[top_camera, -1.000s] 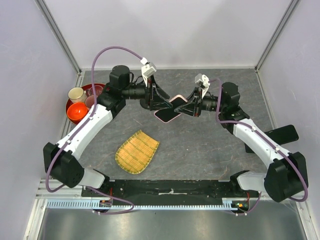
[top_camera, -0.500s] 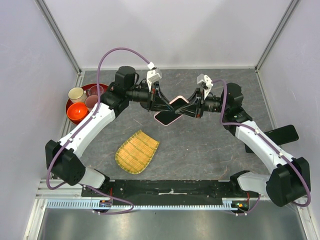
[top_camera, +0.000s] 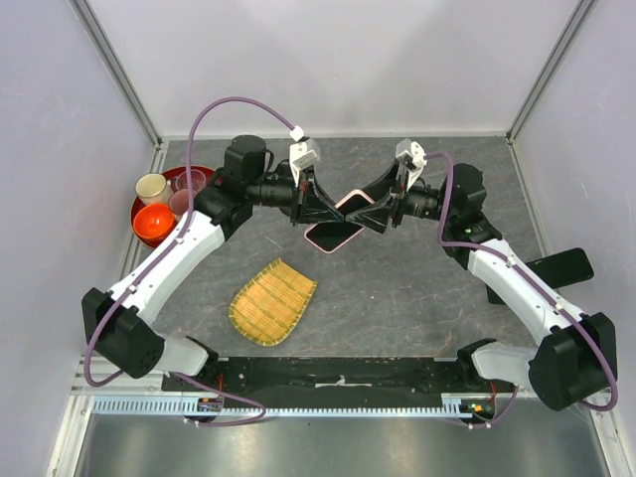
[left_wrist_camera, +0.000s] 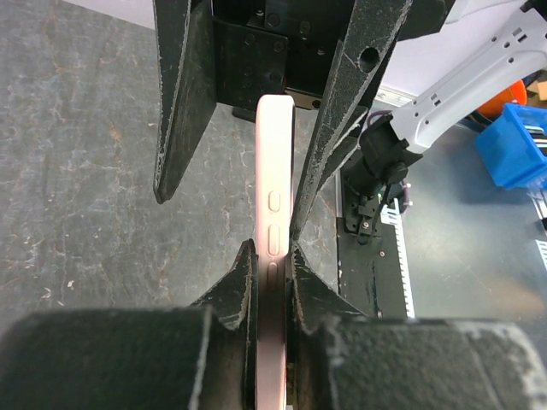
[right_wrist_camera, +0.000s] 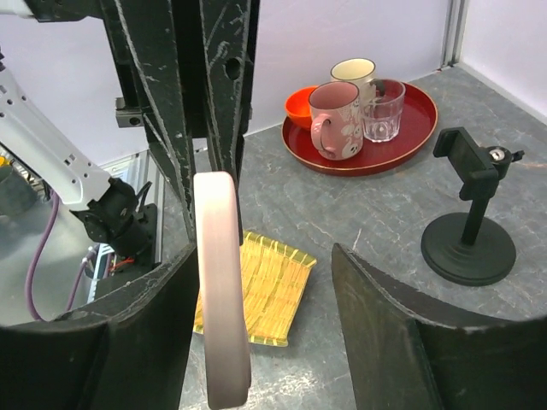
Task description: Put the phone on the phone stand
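The phone (top_camera: 336,231), pink-rimmed with a black screen, hangs edge-on above the middle of the table. My left gripper (left_wrist_camera: 272,252) is shut on its one end, both fingers pressed flat against its faces. From the opposite side my right gripper (right_wrist_camera: 265,256) stands open around the other end. There the phone (right_wrist_camera: 218,282) lies close to one finger, with a wide gap to the other. The phone stand (right_wrist_camera: 468,222), a black disc base with a post and a clamp, stands on the table beyond the right gripper. In the top view the stand is hidden.
A red tray (right_wrist_camera: 410,145) at the left table edge holds a pink mug, a cream mug, a glass and an orange bowl (top_camera: 154,221). A yellow bamboo mat (top_camera: 272,301) lies in front of the grippers. A flat black object (top_camera: 561,266) lies at the right edge.
My left gripper has shut on the phone. My right gripper, shut on it before, has opened. The phone has hardly moved.
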You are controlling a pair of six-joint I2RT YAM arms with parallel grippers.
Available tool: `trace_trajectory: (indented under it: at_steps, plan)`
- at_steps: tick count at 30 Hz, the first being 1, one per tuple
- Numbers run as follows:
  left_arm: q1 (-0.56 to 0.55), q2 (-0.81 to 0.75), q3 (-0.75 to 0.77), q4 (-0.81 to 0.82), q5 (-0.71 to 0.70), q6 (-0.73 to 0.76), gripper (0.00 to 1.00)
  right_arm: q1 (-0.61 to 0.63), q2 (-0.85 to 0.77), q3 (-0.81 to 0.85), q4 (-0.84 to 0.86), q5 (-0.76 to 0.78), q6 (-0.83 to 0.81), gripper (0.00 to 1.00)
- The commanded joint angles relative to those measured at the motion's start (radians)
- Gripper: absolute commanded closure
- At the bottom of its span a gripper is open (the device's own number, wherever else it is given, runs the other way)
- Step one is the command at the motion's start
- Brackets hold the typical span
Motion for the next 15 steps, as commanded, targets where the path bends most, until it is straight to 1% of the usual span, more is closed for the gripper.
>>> trace_trajectory:
  at_steps: [1, 9, 11, 12, 15]
  plan:
    - [-0.004, -0.074, 0.001, 0.074, -0.021, -0.030, 0.98, -0.009, 0.000, 0.039, 0.081, 0.049, 0.025, 0.31]
    - [-0.002, -0.089, -0.005, 0.077, -0.053, -0.024, 0.98, -0.018, 0.000, 0.013, 0.208, -0.031, 0.130, 0.32]
    - [-0.002, -0.087, -0.005, 0.077, -0.053, -0.024, 0.98, -0.020, -0.002, 0.009, 0.234, -0.040, 0.149, 0.35]
    - [-0.001, -0.086, -0.005, 0.077, -0.053, -0.023, 0.98, -0.021, -0.003, 0.007, 0.245, -0.040, 0.152, 0.40]
    - [-0.001, -0.083, -0.007, 0.079, -0.052, -0.022, 0.98, -0.023, 0.000, 0.004, 0.277, -0.062, 0.175, 0.50]
